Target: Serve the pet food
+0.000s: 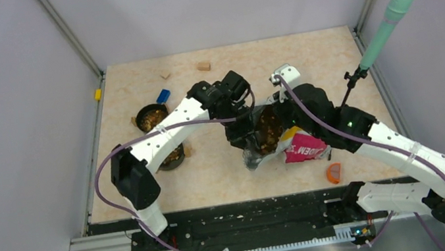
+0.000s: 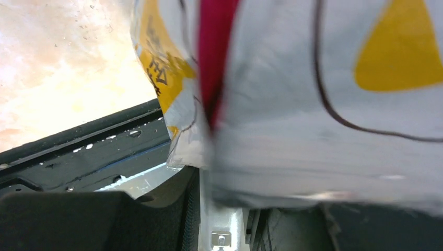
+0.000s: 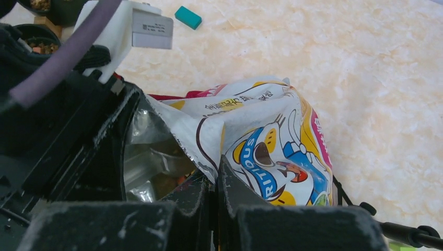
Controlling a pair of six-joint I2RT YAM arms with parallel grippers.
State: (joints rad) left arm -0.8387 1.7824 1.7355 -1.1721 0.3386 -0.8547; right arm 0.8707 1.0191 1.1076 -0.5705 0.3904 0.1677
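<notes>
The glossy cartoon-cat bag (image 1: 300, 147) lies open mid-table, and brown pet food (image 1: 267, 131) shows in its mouth. My right gripper (image 1: 280, 113) is shut on the torn rim of the bag (image 3: 261, 130), pinching it between the fingertips (image 3: 215, 175). My left gripper (image 1: 243, 137) reaches down at the bag's left side. Its jaws close on the bag's side wall. Two dark bowls at the left hold kibble: one in the open (image 1: 152, 117), one (image 1: 175, 158) partly under my left arm.
An orange piece (image 1: 333, 173) lies near the front edge, right of the bag. A blue block (image 1: 163, 96), a yellow block (image 1: 97, 94) and tan wooden blocks (image 1: 203, 66) sit toward the back. A teal-tipped pole (image 1: 385, 28) stands at the right wall.
</notes>
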